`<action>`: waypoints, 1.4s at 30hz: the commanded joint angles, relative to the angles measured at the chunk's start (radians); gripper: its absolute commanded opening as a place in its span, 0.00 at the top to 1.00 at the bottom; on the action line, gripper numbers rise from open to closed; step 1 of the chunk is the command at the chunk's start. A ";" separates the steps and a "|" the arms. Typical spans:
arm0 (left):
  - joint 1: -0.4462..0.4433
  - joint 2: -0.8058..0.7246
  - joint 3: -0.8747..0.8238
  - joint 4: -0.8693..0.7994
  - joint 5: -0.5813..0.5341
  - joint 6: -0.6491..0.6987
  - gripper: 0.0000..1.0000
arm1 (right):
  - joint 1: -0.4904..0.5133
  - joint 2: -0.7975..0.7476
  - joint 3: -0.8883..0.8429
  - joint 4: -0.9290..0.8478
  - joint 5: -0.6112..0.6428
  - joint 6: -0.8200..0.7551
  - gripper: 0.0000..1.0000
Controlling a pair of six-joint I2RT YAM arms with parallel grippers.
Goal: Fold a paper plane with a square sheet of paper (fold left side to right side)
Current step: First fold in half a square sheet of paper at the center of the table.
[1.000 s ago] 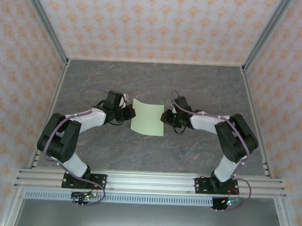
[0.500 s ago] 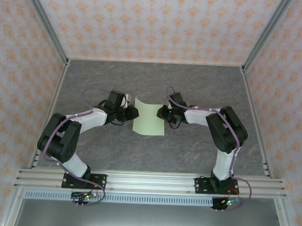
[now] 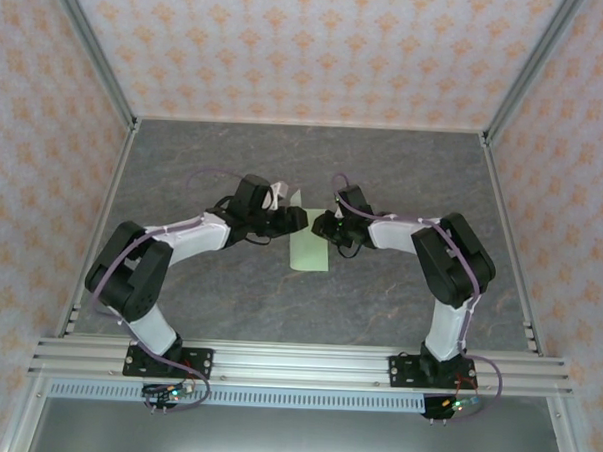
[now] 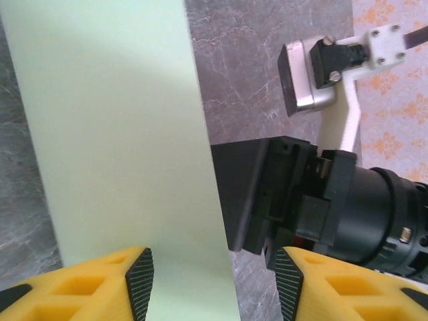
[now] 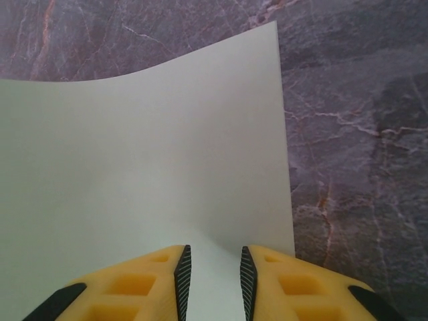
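Top view: find the square sheet of paper point(image 3: 308, 251) as a narrow pale strip beneath the tips of left gripper point(image 3: 296, 220) and right gripper point(image 3: 319, 227).

Left wrist: fingers point(image 4: 139, 281) spread wide, sheet running ahead between them.

Right wrist: fingers point(image 5: 182, 273) a narrow gap apart over the sheet's near edge; cannot tell whether pressing.

Likely light, limp, slippery: pinch gently at an edge.

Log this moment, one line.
left gripper: open over pale green paper sheet | right gripper: narrowly open at its edge
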 commanded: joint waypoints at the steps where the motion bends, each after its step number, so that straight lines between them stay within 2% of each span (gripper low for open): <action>1: -0.010 0.028 0.031 0.035 0.008 -0.016 0.44 | -0.012 -0.049 -0.017 -0.066 0.025 -0.003 0.65; 9: -0.021 0.065 0.050 0.047 0.007 -0.029 0.42 | -0.028 -0.210 0.019 -0.168 0.067 -0.046 0.41; 13: -0.022 0.078 0.052 0.057 0.007 -0.036 0.46 | -0.028 -0.221 -0.002 -0.100 -0.003 -0.002 0.41; 17: -0.022 0.088 0.055 0.060 0.005 -0.037 0.62 | -0.027 -0.183 -0.006 0.003 -0.084 0.061 0.52; 21: -0.023 0.089 0.057 0.054 0.003 -0.032 0.75 | -0.028 -0.145 0.006 0.059 -0.108 0.098 0.57; 23: -0.022 0.086 0.059 0.048 -0.001 -0.029 0.80 | -0.028 -0.124 0.016 0.069 -0.117 0.105 0.59; 27: -0.021 0.083 0.059 0.041 -0.006 -0.024 0.82 | -0.028 -0.092 0.021 0.072 -0.121 0.111 0.63; 30: -0.022 0.082 0.061 0.040 -0.007 -0.023 0.83 | -0.028 -0.083 0.015 0.076 -0.124 0.111 0.72; 35: -0.022 0.055 0.056 0.013 -0.027 -0.012 0.80 | -0.028 -0.100 0.008 0.026 -0.084 0.074 0.95; 38: -0.022 0.008 0.046 -0.036 -0.070 0.008 0.72 | -0.029 -0.098 0.016 -0.020 -0.053 0.046 0.98; 41: -0.022 -0.028 0.056 -0.160 -0.176 0.039 0.57 | -0.030 -0.093 0.029 -0.057 -0.027 0.025 0.98; 42: -0.022 -0.032 0.060 -0.188 -0.203 0.050 0.55 | -0.029 -0.090 0.033 -0.072 -0.017 0.018 0.98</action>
